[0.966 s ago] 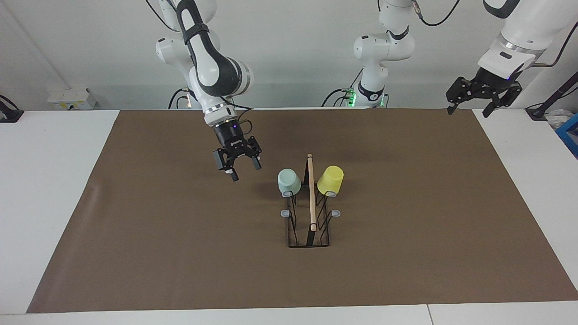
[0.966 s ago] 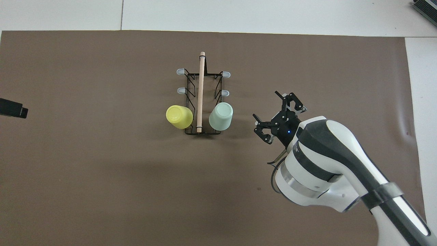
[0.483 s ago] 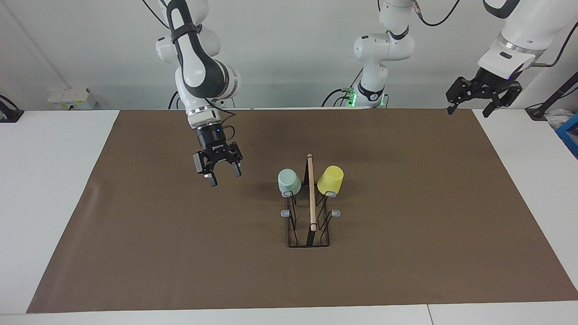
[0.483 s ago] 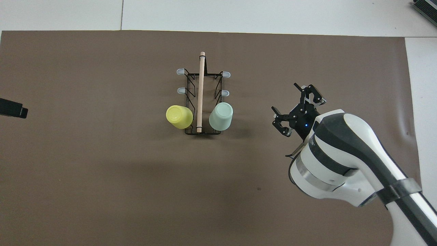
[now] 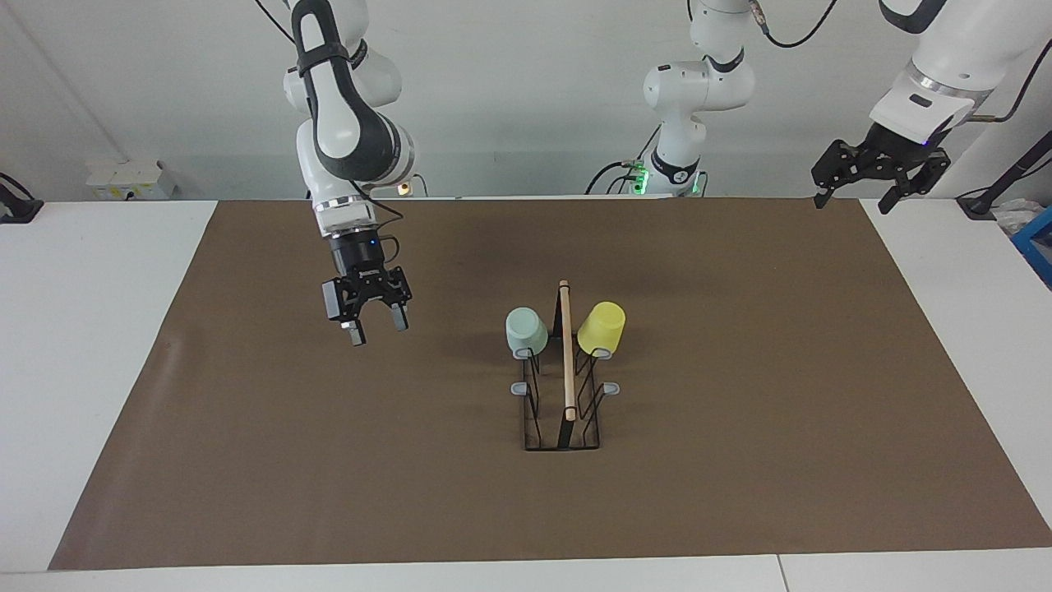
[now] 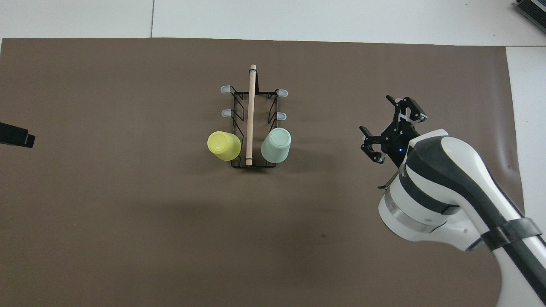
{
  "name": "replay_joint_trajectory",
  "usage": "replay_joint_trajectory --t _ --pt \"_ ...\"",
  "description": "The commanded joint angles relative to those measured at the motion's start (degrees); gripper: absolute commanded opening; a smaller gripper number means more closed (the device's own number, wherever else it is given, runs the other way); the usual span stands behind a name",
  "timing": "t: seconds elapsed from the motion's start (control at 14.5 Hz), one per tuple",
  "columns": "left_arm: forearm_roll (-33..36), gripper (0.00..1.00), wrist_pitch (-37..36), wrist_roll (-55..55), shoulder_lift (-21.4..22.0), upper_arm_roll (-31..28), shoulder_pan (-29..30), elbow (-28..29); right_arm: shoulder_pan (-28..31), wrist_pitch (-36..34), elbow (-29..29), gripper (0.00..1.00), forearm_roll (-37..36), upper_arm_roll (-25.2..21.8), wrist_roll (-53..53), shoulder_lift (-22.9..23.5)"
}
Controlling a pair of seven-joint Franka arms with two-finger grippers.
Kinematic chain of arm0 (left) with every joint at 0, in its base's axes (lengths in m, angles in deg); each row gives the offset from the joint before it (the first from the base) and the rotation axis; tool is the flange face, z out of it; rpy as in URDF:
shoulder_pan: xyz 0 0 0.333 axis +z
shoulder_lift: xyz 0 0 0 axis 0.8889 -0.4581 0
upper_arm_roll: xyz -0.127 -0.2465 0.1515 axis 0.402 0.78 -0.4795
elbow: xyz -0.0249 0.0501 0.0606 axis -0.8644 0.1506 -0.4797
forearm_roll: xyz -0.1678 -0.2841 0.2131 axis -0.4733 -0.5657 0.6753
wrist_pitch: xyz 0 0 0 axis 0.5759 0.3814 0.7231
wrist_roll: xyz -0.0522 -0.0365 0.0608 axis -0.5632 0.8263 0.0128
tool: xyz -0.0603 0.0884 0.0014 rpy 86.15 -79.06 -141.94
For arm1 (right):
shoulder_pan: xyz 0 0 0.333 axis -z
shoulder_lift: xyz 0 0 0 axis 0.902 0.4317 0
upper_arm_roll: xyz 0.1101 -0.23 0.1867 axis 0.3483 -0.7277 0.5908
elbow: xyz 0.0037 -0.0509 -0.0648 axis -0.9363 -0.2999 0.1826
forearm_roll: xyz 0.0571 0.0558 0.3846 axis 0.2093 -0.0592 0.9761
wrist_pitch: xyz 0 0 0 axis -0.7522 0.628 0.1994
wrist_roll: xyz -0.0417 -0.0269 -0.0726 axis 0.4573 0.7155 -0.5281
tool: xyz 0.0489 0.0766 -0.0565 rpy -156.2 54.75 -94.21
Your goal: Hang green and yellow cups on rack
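Going left to right in the facing view: my right gripper (image 5: 376, 326) hangs over bare brown mat (image 5: 329, 460), fingers apart, empty. At centre stands one rack (image 5: 565, 411) with two cups hung on its pegs nearest the robots: the green cup (image 5: 526, 330), then the yellow cup (image 5: 602, 327). I count six pegs; two are hidden inside the cups. My left gripper (image 5: 853, 197) waits at upper right, fingers apart, empty; overhead it is cut off.

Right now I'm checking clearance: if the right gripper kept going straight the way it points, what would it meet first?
The right gripper, open and empty, points down at a shallow slant, so it would likely meet the bare brown mat first, well clear of the rack.
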Motion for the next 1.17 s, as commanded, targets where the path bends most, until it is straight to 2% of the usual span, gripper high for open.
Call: replay_joint_trajectory --t 0.0,0.34,1.1 --pt "-0.7 1.0 -0.2 -0.5 1.4 -0.5 -0.6 1.6 3.6 0.0 -1.5 1.0 3.0 0.9 -21.8 -1.2" --pt "-0.7 1.0 -0.2 -0.5 1.4 -0.5 -0.6 1.5 5.3 0.0 -2.9 1.0 3.0 0.8 -27.9 -1.6" --pt "-0.7 1.0 -0.1 -0.5 1.4 -0.5 -0.6 1.6 3.6 1.3 -2.6 1.0 4.0 1.0 -27.1 -1.5"
